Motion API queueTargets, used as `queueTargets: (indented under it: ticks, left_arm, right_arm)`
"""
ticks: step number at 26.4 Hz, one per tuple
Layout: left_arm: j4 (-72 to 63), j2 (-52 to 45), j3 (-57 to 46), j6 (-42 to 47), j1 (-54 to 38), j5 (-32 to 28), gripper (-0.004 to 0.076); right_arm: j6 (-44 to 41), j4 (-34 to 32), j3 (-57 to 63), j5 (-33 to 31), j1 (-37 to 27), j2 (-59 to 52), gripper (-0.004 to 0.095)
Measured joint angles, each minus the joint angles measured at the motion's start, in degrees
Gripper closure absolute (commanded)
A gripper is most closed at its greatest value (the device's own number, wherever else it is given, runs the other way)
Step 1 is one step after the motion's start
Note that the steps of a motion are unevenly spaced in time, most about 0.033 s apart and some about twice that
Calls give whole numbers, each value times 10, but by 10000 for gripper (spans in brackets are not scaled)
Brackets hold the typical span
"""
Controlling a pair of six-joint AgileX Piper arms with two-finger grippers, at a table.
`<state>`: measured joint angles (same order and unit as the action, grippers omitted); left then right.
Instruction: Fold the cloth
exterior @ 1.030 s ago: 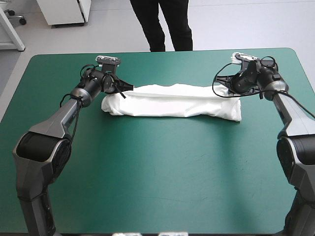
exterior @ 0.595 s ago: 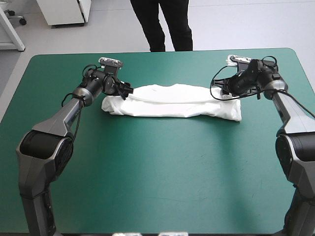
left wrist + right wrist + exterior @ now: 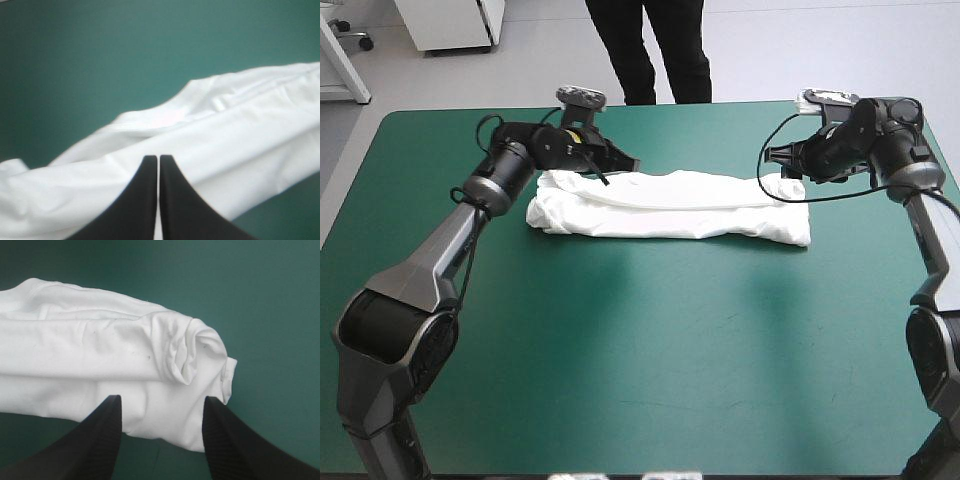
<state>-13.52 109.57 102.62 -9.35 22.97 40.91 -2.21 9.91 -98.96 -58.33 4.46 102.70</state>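
The white T-shirt (image 3: 670, 210) lies folded into a long narrow band across the far half of the table. My left gripper (image 3: 632, 163) hovers over the band's far edge near its left part, shut, with nothing held. In the left wrist view its fingers meet in a point (image 3: 158, 159) above the shirt (image 3: 240, 140), which lies flat below. My right gripper (image 3: 772, 160) is open, just above the far right corner. In the right wrist view (image 3: 161, 402) the shirt's rolled right end (image 3: 100, 355) sits ahead of the spread fingers.
The teal-green cover (image 3: 650, 340) runs wide from the shirt to the table's near edge. The table's far edge (image 3: 700, 103) passes close behind both grippers.
My left gripper has risen and slid right along the shirt's far edge. The right arm has lifted and drawn back a little from the shirt's right end. The shirt lies about as before.
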Motion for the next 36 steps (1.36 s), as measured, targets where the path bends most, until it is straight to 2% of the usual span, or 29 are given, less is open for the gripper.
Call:
queueTargets:
  ticks: [7, 16, 20, 25, 36]
  left_arm:
    - [-10, 77, 0, -13, 66, -23, 733]
    - [-19, 126, 0, -22, 70, -31, 733]
    - [-25, 138, 0, -23, 70, -31, 733]
    - [-36, 142, 0, -25, 70, -30, 733]
    - [-38, 146, 0, -26, 70, -25, 733]
  right_arm:
    - [0, 4, 0, -5, 0, -7, 444]
    - [9, 18, 1, -2, -17, -7, 442]
    - [32, 74, 2, -2, -56, -4, 395]
    - [68, 97, 5, -6, -82, 22, 253]
    - [116, 135, 12, -11, -85, 128, 250]
